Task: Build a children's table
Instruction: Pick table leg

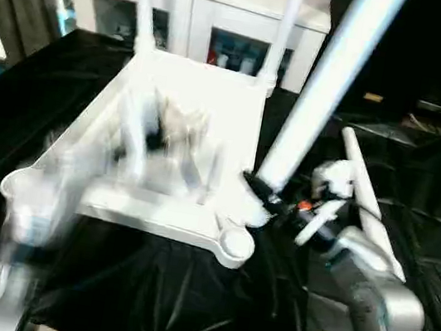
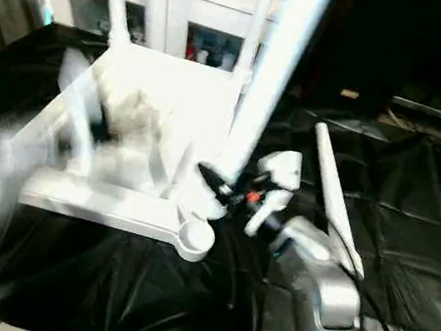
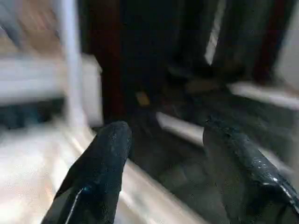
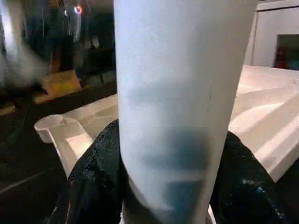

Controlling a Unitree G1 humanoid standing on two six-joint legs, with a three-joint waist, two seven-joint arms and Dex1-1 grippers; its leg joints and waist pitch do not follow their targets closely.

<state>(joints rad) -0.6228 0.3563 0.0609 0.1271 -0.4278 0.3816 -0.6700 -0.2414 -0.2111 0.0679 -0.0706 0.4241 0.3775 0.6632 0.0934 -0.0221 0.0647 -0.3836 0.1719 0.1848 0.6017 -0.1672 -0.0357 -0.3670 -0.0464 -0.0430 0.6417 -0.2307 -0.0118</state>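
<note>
Upside down on the black-draped tabletop (image 1: 181, 310) lies the children's table (image 1: 181, 151), white plastic, with its ribbed underside facing up and round sockets at the corners. Two thin white legs (image 1: 143, 2) stand upright in the far sockets, in front of a white cabinet (image 1: 195, 10). The right tool (image 1: 260, 190) is clenched around the lower end of a third leg (image 1: 326, 81), near the close right corner; this leg's long axis rises steeply and leans to the right. A fourth leg (image 1: 366, 197) lies flat on the cloth, just beside the right arm. The left tool (image 3: 163, 154) is released, with a wide gap between its fingers (image 3: 100, 168), above the table's edge.
</note>
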